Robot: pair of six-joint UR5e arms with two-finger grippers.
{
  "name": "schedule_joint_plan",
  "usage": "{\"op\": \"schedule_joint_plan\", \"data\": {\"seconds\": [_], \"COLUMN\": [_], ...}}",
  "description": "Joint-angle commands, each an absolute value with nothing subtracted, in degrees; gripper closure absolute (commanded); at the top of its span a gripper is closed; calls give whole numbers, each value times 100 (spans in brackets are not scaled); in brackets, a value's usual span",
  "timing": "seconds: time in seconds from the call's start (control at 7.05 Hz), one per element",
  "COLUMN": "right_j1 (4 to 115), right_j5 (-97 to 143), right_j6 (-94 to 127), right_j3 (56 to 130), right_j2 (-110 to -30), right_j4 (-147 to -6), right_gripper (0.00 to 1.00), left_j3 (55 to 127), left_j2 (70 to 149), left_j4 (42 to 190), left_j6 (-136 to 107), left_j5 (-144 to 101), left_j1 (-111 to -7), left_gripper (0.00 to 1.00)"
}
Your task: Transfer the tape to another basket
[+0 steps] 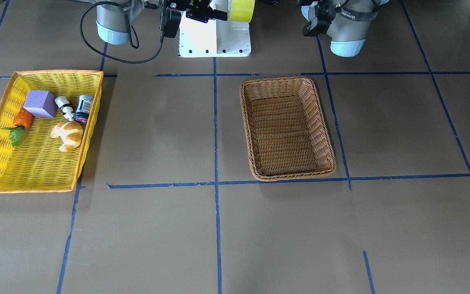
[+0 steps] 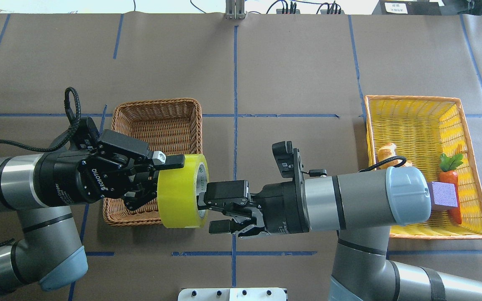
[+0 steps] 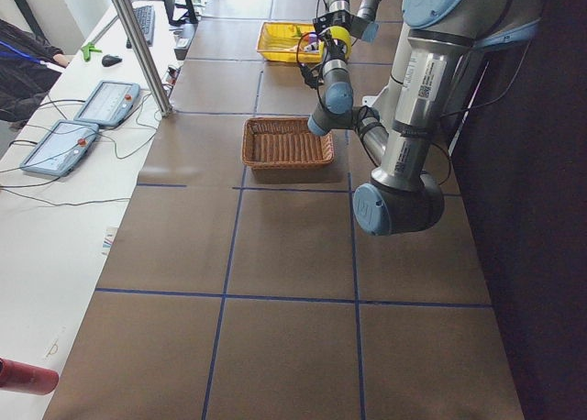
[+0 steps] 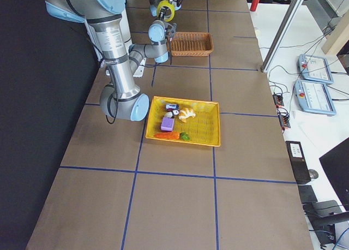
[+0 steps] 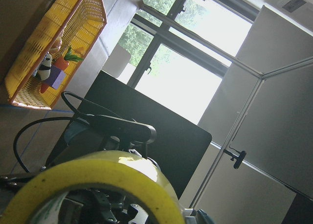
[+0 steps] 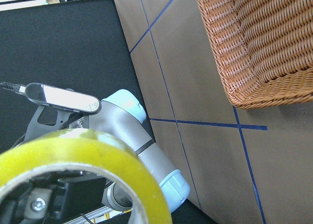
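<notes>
The yellow-green tape roll hangs in the air between my two grippers, over the table beside the near right corner of the brown wicker basket. My left gripper is shut on the tape's wall, with one finger lying over the roll's far side. My right gripper is open. Its upper finger reaches into the white core, and its lower finger stands just off the roll's face. The tape also fills the bottom of the left wrist view and the right wrist view. The wicker basket is empty.
A yellow basket with an orange rim on my right side holds a purple block, a carrot, a croissant, a small can and a panda figure. Blue tape lines cross the brown table.
</notes>
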State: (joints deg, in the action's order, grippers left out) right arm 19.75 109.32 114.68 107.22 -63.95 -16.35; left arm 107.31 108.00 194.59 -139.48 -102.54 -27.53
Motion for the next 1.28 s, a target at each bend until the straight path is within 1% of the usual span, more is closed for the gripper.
{"op": "schedule_joint_plan", "data": {"seconds": [0.0,0.14,0.28,0.43,0.57,0.85,1.13], "right_j1": [2004,2039,2239,2607,3263,4424,5060], "right_j5": [10942,10925,11003,11335,12095,13450,13518], "right_j6": [11461,11470,11461,11374,11347,10474,8711], "right_j3": [10731,10792,10810,10802,10706,10679,10687], "right_j2": [-6416,-6416,-6468,-6573,-6653,-6653,-6767], "right_j4": [-1635,-1635,-1652,-1731,-1888,-2955,-4501], "right_gripper": [0,0,0,0,0,0,0], "left_j3": [10836,10941,10942,10890,10750,10731,10845], "left_j2": [10610,10330,10292,10170,10169,10283,10379], "left_j4": [19468,19468,19468,19424,19215,18076,16523], "left_j6": [-13992,-13983,-13983,-13949,-13940,-13774,-12373], "left_j5": [-10370,-10545,-10547,-10703,-11332,-12406,-13015], "left_j1": [-2768,-2943,-3014,-3128,-3590,-4225,-4420], "left_gripper": [100,100,100,100,100,100,100]}}
